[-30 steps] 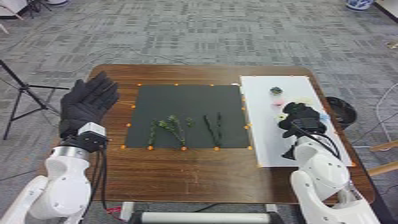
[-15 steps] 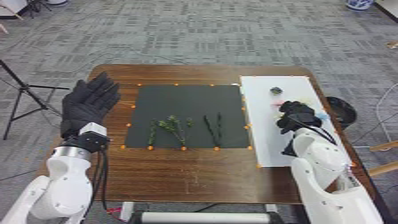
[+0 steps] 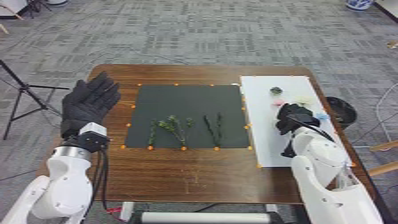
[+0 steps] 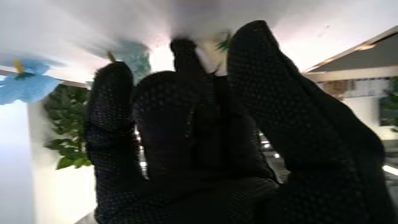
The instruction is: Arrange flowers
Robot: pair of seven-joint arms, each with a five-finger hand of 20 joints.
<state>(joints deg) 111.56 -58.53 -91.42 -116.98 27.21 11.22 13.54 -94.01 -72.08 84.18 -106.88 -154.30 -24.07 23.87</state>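
Lowered a little, the right hand (image 3: 296,119) now leaves the pink flower (image 3: 278,102) in sight, as it did half a second ago. It is low over the right part of the white sheet (image 3: 268,130), fingers extended and loosely bent, the gap to the thumb narrow. A pale petal (image 4: 211,56) shows between the tips in the wrist view; whether the hand touches it, one cannot tell.

The cream flower (image 3: 305,100) lies just beyond the hand, the blue flower (image 3: 322,116) beside it toward the sheet's right edge. A small dark flower (image 3: 276,90) lies beyond the pink one, nearer the sheet's far edge.

On the dark mat (image 3: 182,100), toward its near edge, lie a branching green sprig (image 3: 175,129), a thin green stem (image 3: 152,134) to its left, and two dark stems (image 3: 213,129) side by side to its right. The left hand (image 3: 87,104) stays at the table's left edge, fingers straight toward the far left corner, holding nothing.
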